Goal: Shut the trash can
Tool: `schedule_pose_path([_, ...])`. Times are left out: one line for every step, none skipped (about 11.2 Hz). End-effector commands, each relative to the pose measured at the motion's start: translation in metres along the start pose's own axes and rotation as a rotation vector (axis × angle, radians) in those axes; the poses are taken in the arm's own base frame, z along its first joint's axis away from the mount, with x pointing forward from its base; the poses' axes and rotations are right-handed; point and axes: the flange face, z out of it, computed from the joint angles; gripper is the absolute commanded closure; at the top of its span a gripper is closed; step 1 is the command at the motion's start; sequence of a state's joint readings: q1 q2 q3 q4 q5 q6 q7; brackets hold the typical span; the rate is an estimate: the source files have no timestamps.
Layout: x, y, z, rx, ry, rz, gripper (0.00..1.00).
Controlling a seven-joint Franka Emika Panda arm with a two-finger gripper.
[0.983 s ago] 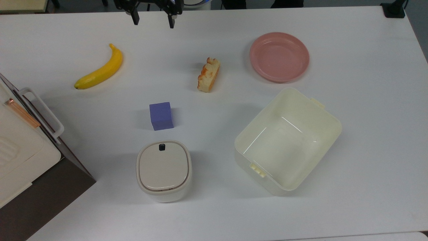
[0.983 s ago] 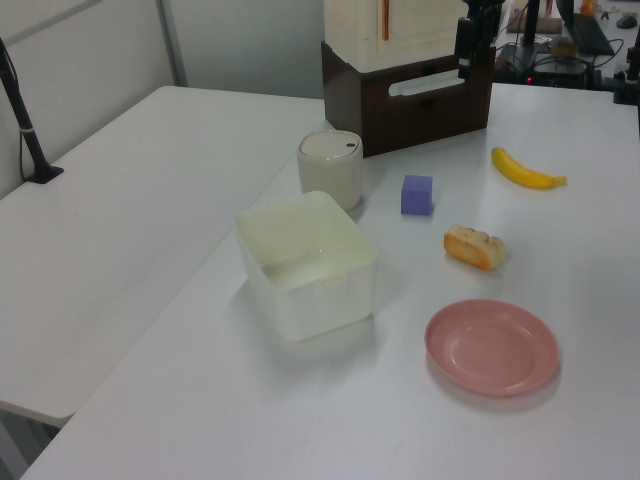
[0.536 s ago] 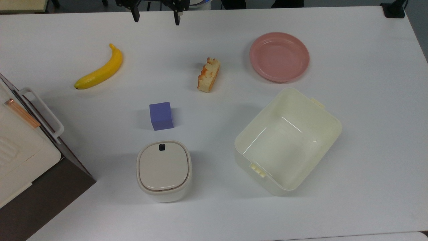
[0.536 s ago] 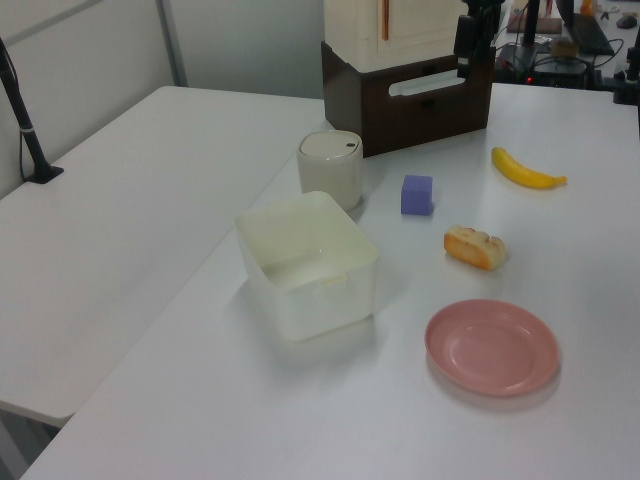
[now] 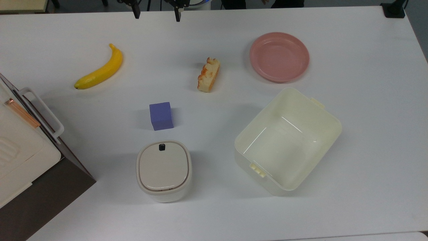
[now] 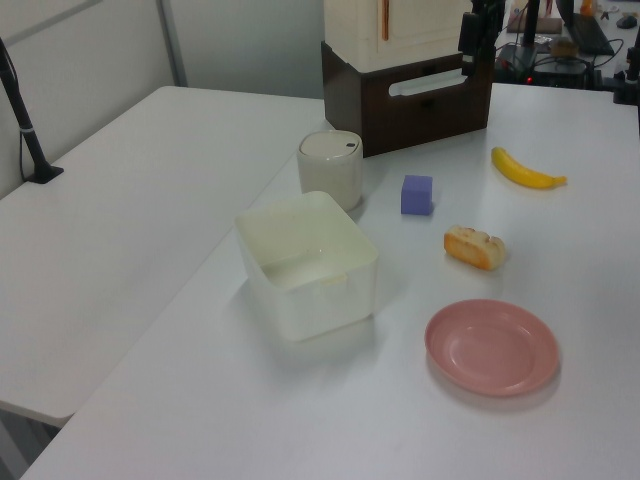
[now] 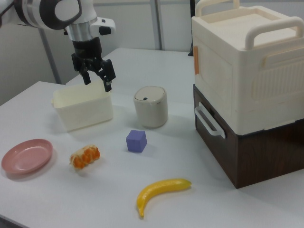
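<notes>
In the top view, a cream and dark brown storage box (image 5: 23, 157) fills the lower left of the frame, its white handle (image 5: 43, 113) facing the white bench (image 5: 367, 134). To its right, in the upper left, a banana (image 5: 100, 71) lies on its side. At the top edge, left of centre, the end effector (image 5: 156, 15) hangs with its two black fingertips (image 5: 135, 14) spread wide apart and nothing between them. Below it, near the frame's middle, sits a purple cube (image 5: 161, 115), and just below the cube, in the lower centre-left, stands the trash can (image 5: 164, 170). Its beige lid (image 5: 163, 165) lies flat and shut, with the small black button (image 5: 162, 147) at the edge nearest the cube. The trash can is thus well apart from the end effector, almost straight down the frame from it, with the cube between them. Right of centre a piece of bread (image 5: 209, 74) lies on the bench; further right a pink plate (image 5: 279, 57) sits in the upper right, and a cream lidless tub (image 5: 288, 140) stands below it, turned at an angle.

In the right view, the end effector (image 7: 97, 80) hangs in the upper left of the frame, fingers open and empty, raised above the bench in front of the tub (image 7: 83, 110). The trash can (image 7: 150, 106) stands to its right and lower, near the frame's centre, lid closed, not touched by anything.

In the left view, the trash can (image 6: 331, 168) stands left of centre, just beyond the tub (image 6: 308, 265).
</notes>
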State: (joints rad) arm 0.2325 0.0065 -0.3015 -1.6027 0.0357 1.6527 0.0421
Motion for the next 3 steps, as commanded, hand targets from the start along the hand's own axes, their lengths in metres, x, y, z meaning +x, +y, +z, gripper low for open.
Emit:
schedule_pose_path([-0.0123, -0.0006, -0.001, 0.001, -0.017, -0.021, 0.0])
schedule_pose_path([-0.0123, -0.0006, -0.001, 0.001, -0.017, -0.021, 0.0])
schedule_pose_path([-0.0123, -0.0006, -0.001, 0.001, -0.017, -0.021, 0.0])
